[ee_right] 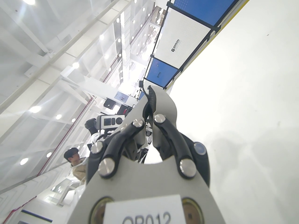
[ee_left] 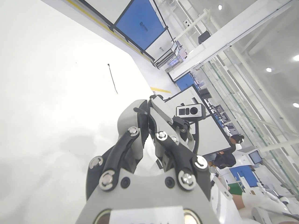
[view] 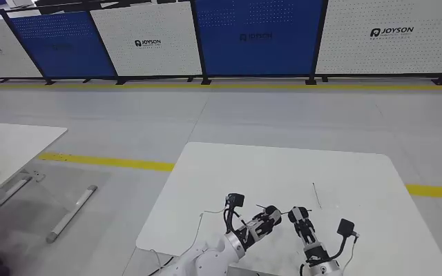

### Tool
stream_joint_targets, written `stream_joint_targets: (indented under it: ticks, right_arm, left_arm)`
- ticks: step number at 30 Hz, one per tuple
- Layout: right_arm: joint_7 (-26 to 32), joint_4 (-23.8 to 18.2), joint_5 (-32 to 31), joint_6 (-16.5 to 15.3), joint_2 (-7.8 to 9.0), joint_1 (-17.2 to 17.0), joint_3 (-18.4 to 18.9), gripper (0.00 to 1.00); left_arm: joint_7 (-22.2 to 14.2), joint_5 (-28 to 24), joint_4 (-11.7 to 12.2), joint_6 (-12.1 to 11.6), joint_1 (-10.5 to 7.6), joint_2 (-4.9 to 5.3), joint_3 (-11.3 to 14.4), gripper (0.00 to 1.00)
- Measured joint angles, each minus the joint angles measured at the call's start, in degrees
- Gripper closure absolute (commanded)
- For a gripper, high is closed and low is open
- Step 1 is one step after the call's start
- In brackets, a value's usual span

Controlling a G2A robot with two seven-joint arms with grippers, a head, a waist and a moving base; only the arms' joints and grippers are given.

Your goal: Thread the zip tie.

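Lining up tail and slot looks like the step in hand. Both arms sit close together at the middle of the near edge of the table, tips just apart.

To do it well, I judge:
- Keep each grip firm and close to the strip's end, so it can't flex away.
- Turn the head so its slot squarely faces the tail.
- Bring the tail in along the slot's line, slowly, with small corrections only.
- The strip looks thin and springy, so it will likely bow or skid aside if pushed off-line.
- Hold on until the tail is through.

Left fingers: together, clamped on something thin and black. A short stub juts out beside the tips, probably the tail.

Right fingers: together too, clamped on the zip tie, its square head poking past the tips into free air. Cannot tell whether both hold the same tie.

A second tie lies flat and loose farther in from the near edge, toward the table's right edge, with nothing touching it.
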Motion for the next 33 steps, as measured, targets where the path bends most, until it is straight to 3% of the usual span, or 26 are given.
stream_joint_targets:
  ticks: [10, 11, 13, 19, 22, 29, 33]
  right_arm:
    - [1.13, 0.17, -2.05, 1.98, 0.15, 0.48, -0.48, 1.0]
    - [1.05, 0.14, -2.04, 2.11, 0.16, 0.45, -0.45, 0.88]
    - [0.75, 0.03, -1.91, 2.3, 0.2, 0.31, -0.21, 0.8]
    - [-0.41, -0.09, -3.19, 1.67, 0.34, -0.36, 0.11, 0.71]
    - [-0.71, 0.0, -3.49, 1.0, 0.4, -0.64, 0.15, 0.73]
    - [-2.49, 0.17, -4.77, 0.49, 0.45, -1.08, 0.11, 0.91]
    - [-3.37, 0.13, -5.88, 0.48, 0.47, -1.32, -0.04, 0.9]
  left_arm:
    - [-0.87, -1.0, -0.1, -0.94, -0.22, -0.06, 0.33, 1.0]
    - [-0.61, -0.87, 0.09, -0.61, -0.28, -0.09, 0.33, 1.0]
    - [-0.01, -0.71, 0.53, 0.19, -0.43, -0.18, 0.45, 1.0]
    - [0.39, -1.85, 1.61, 3.62, -1.34, -0.58, 0.95, 1.0]
    - [0.92, -2.34, 1.88, 4.37, -1.73, -0.77, 1.15, 1.0]
    - [2.09, -2.84, 2.1, 4.94, -1.88, -1.0, 1.13, 1.0]
    - [2.24, -2.92, 2.14, 4.94, -1.82, -1.05, 1.07, 1.0]
